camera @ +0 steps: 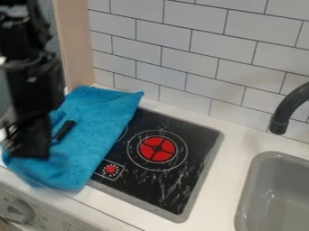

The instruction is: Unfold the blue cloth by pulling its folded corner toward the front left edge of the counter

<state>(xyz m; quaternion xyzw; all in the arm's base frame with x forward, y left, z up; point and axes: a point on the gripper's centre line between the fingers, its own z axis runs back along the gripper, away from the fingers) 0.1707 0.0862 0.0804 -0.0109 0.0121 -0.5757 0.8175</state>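
White brick-pattern tile [187, 61] backs a pale counter [232, 158]. A black faucet [285, 110] arches over a gray sink [274, 194].

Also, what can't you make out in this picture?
In the camera view:
- Stove, left part: hidden under the blue towel.
- Whatever else lies beneath the towel: covered by it.
- Faucet, base: cut off by the right edge.
- Sink, far right and near end: cut off by the edges.
- Gripper, hold on the towel: too dark to tell.

The claw [43, 146] is blurred, the sink [252, 171] cropped.
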